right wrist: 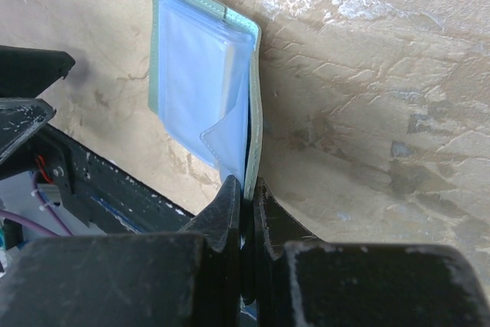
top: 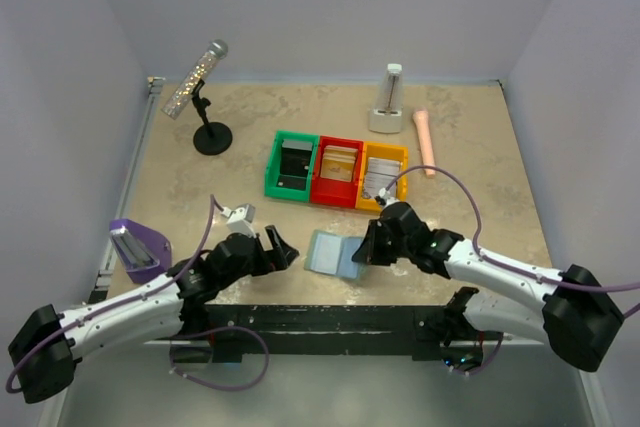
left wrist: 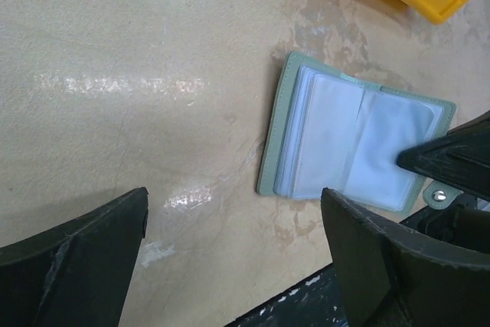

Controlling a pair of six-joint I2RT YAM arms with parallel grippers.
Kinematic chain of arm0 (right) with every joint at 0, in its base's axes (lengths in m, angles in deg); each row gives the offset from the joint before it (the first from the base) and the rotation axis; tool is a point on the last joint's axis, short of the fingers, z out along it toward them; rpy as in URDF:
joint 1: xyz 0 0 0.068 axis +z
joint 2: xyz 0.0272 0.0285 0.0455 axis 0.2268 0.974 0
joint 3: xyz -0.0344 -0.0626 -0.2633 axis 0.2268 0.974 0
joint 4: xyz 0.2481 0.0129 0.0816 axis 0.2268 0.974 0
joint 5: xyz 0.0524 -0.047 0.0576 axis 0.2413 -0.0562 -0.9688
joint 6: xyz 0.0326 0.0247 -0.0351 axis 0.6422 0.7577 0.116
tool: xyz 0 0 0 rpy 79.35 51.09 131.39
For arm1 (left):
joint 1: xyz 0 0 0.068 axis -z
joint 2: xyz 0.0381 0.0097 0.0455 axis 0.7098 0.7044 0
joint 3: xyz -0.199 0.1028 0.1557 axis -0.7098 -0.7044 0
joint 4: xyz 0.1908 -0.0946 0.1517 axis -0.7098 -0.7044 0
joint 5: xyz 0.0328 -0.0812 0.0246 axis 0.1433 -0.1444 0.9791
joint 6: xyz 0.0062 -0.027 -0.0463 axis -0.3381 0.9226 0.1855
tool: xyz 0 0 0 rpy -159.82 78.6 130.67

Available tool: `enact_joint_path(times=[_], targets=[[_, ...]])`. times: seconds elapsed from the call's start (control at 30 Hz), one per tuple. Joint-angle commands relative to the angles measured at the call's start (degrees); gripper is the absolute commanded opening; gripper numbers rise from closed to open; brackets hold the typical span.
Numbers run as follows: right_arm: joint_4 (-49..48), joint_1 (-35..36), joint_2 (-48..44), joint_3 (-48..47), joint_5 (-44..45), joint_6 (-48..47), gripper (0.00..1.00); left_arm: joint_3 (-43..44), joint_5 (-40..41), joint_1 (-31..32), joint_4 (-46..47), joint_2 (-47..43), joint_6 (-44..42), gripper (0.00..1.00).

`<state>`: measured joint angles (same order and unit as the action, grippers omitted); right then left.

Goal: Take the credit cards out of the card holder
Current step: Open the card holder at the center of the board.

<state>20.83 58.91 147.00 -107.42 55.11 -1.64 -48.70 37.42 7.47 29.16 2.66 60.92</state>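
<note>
The card holder (top: 333, 253) lies open near the table's front edge, grey-green rim and pale blue pocketed panels up. My right gripper (top: 366, 246) is shut on its right edge; in the right wrist view the jaws (right wrist: 246, 189) pinch the cover and a blue flap of the card holder (right wrist: 200, 74). My left gripper (top: 284, 248) stands wide open just left of the holder, not touching it. In the left wrist view the card holder (left wrist: 344, 139) lies beyond my left gripper (left wrist: 237, 258). The credit cards are hidden: only cloudy sleeves show.
Green (top: 274, 169), red (top: 338, 197) and yellow (top: 384, 152) bins stand in a row behind the holder, with items inside. A microphone on a black stand (top: 203, 97), a white device (top: 389, 102), a pink object (top: 425, 140) and a purple object (top: 138, 247) ring the table. A black bar (top: 330, 319) runs along the front.
</note>
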Motion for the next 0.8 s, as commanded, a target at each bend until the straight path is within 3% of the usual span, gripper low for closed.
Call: enact_joint_path(times=[0.0,0.13,0.17,0.23,0.43,0.57,0.77], targets=[[-2.89,-0.10,0.77,-0.97,1.69,0.67,0.00,6.22,-0.29,-0.04,-6.34,1.18,-1.14,1.00],[-3.07,-0.01,0.86,-0.44,1.95,0.49,0.00,1.23,-3.62,-0.04,2.05,-4.08,-3.07,0.98],[-3.33,-0.10,0.86,-0.18,2.13,0.49,0.00,-0.27,-4.76,-0.04,4.79,-5.13,-3.51,0.88],[-3.60,-0.10,1.21,0.35,2.39,0.75,0.00,-1.77,-6.70,0.05,9.28,-4.54,-3.25,0.79],[-4.83,-0.01,3.58,0.44,2.48,1.37,0.00,1.11,-15.12,0.40,20.43,12.48,-2.81,0.53],[-4.65,-0.10,4.73,0.00,2.48,1.46,0.00,5.51,-17.52,0.49,24.93,22.70,-3.86,0.48],[-2.20,-0.10,4.99,-0.79,2.21,-0.82,0.00,9.11,-18.05,0.49,27.67,25.09,-6.41,0.49]])
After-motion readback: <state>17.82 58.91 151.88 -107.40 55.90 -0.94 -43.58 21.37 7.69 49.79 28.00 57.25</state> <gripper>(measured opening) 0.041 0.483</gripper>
